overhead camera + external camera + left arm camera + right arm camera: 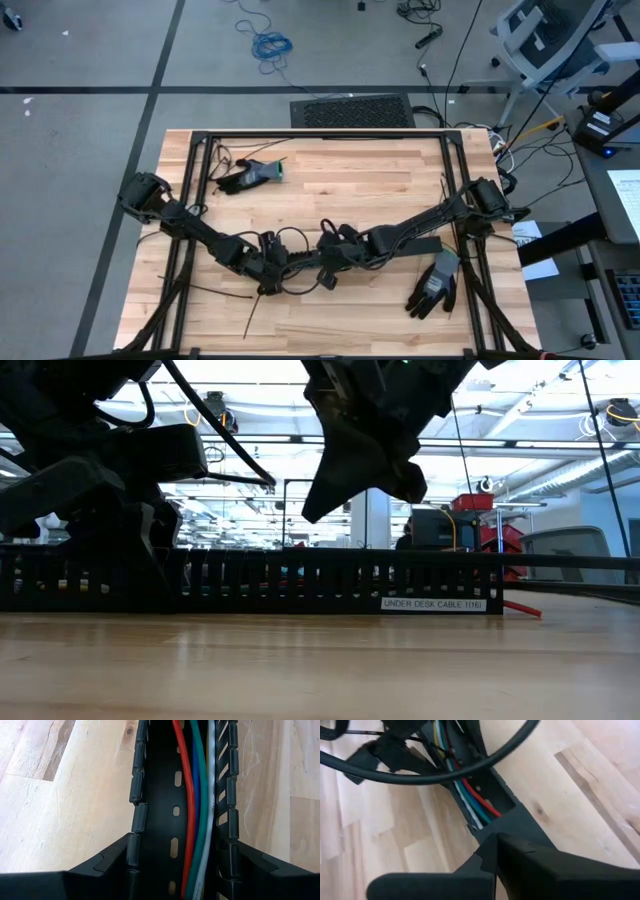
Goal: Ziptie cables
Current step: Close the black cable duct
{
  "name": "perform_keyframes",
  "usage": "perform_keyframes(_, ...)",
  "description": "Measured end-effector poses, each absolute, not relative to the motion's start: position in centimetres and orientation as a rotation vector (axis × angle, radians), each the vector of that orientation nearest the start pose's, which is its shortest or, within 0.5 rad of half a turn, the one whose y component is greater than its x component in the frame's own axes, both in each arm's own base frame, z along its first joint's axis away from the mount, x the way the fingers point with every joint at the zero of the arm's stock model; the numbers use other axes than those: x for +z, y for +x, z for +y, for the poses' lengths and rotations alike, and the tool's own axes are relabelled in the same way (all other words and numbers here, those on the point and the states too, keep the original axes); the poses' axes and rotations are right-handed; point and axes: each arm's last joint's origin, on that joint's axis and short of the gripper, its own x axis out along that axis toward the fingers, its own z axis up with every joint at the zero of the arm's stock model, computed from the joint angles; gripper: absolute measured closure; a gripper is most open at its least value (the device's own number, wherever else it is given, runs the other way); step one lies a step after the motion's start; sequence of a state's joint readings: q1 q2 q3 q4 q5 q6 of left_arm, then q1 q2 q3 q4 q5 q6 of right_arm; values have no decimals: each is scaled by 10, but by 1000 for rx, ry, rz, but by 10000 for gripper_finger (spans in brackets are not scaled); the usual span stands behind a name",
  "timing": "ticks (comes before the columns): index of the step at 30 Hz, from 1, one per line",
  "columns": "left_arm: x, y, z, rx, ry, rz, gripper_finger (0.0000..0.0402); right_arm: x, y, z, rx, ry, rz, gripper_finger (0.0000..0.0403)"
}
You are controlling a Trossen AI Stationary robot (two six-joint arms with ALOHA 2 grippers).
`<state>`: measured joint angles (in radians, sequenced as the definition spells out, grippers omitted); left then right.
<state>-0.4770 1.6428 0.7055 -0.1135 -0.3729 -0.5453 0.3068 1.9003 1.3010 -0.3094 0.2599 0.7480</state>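
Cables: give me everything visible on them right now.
The cables are thin insulated wires, red, green, blue and white, lying side by side lengthwise in a black slotted plastic cable tray on the wooden table. The left gripper straddles the tray, one finger each side. A zip tie visible around them; a red end sticks out past the tray's end.

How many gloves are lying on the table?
2. One dark fabric glove with a green cuff lies near the table's far left corner; one grey-and-black work glove lies at the near right. Others may be hidden under the arms.
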Motion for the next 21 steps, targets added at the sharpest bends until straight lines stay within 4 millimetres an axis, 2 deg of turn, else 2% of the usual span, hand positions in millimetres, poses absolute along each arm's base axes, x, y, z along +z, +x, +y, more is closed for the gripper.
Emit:
perform_keyframes(11, 123, 253, -119, 168, -73, 941, 152, 163, 390, 113, -285, 441, 908, 403)
perform_keyframes(21, 123, 253, -119, 183, -104, 939, 152, 163, 391, 115, -267, 462, 897, 403)
